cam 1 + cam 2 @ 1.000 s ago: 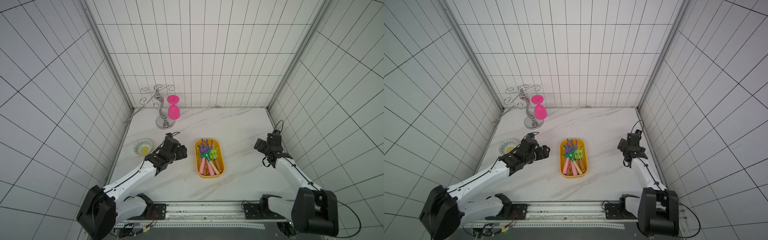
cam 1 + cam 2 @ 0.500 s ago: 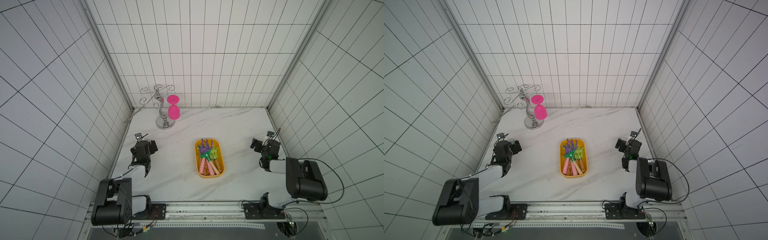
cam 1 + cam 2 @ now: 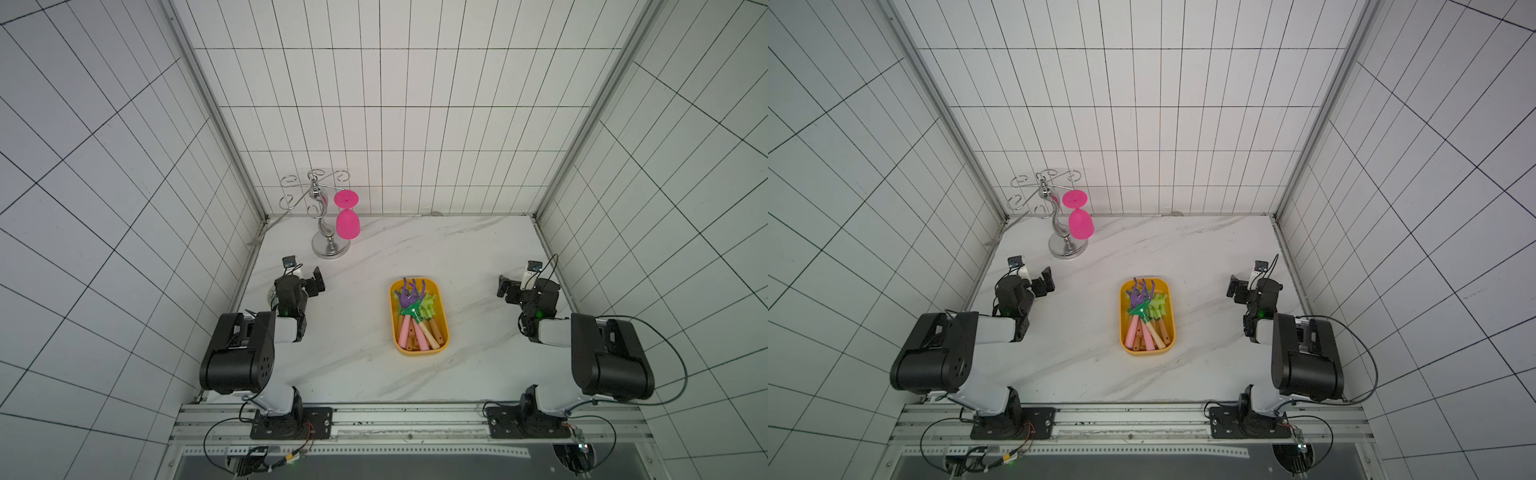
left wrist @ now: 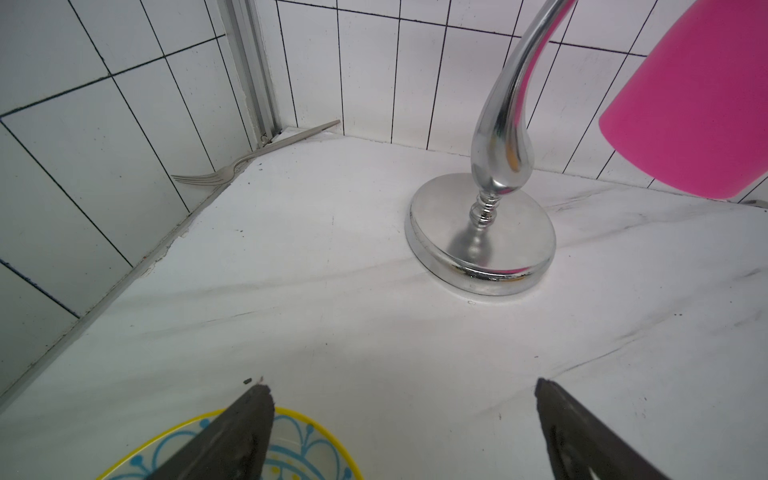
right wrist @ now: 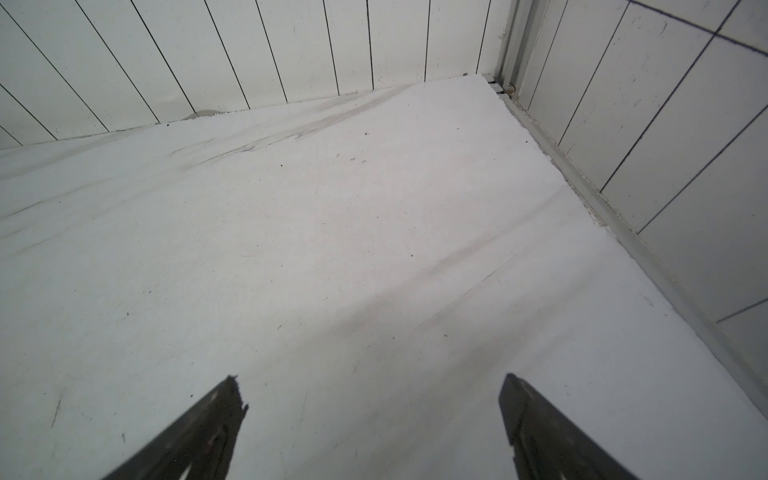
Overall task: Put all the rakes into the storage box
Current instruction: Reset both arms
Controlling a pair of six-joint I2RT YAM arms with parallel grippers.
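Left gripper (image 4: 401, 432) spread wide, nothing held, hovered over bowl (image 4: 291, 449) rim near stand (image 4: 482, 232). Right gripper (image 5: 374, 432) spread wide too, nothing between fingers, bare table (image 5: 332, 249) under it. Rakes (image 3: 415, 320) lay piled in box (image 3: 418, 352) mid-table, well apart from both grippers, in both top views.
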